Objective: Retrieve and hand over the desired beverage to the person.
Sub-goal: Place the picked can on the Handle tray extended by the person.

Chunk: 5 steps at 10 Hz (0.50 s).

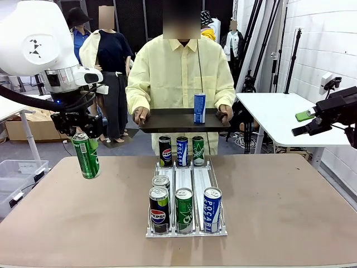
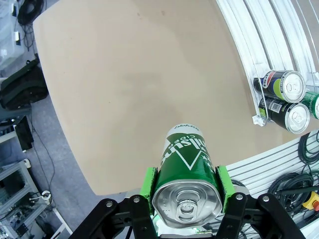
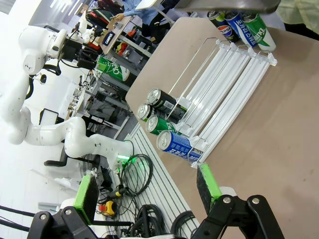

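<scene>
The left gripper (image 1: pixel 83 135) is clamped on a tall green aluminium soda can with white lettering (image 1: pixel 86 156), its green pads (image 2: pixel 148 181) pressed against the can's sides just below the top rim. The can hangs tilted above the left edge of the brown tabletop (image 1: pixel 290 201), clear of the surface. The right gripper (image 3: pixel 144 186) has its jaws spread wide with nothing between them, raised off the table's right edge.

A clear plastic three-lane can rack (image 1: pixel 187 178) lies at the middle of the table, with cans standing at its near and far ends. Beyond the far edge, the person in a pale-yellow button-up shirt (image 1: pixel 181 70) holds a dark flat tray (image 1: pixel 167 120) with both hands; a blue can (image 1: pixel 199 108) stands upright on it.
</scene>
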Motion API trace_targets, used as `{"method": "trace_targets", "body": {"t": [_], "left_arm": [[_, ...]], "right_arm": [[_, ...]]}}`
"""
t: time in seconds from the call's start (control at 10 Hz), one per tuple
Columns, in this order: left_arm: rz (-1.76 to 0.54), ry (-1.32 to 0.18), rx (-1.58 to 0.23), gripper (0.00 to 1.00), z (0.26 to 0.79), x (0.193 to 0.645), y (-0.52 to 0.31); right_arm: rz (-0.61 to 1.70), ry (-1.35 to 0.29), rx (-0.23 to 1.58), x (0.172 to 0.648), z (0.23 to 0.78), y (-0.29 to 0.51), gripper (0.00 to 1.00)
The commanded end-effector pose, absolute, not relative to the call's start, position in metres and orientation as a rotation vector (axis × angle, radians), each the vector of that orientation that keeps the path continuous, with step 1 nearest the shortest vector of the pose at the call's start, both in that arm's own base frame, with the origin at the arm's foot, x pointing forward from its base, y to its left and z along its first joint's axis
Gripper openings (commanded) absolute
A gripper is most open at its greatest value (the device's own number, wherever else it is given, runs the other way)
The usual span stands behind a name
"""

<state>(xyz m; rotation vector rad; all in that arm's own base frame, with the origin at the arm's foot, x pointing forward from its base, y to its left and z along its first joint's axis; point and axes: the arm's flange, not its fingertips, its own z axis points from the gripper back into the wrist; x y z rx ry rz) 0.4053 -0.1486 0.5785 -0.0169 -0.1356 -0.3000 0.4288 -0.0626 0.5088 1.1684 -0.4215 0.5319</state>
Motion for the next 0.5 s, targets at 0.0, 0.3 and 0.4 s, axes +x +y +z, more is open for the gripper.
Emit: {"method": "trace_targets", "body": {"t": [0.0, 0.3, 0.4], "left_arm": [[-0.293, -0.138, -0.019, 0.0, 0.5825, 0.4045, -0.1466], [-0.293, -0.138, -0.019, 0.0, 0.5825, 0.4045, -0.1466], [-0.293, -0.138, -0.019, 0.0, 0.5825, 0.4045, -0.1466]], "right_arm": [[0.53, -0.428, 1.17, 0.4294, 0.5096, -0.0618, 1.0], [0.53, -0.428, 1.17, 0.4294, 0.5096, -0.0618, 1.0], [0.53, -0.428, 1.17, 0.4294, 0.5096, -0.0618, 1.0]]}}
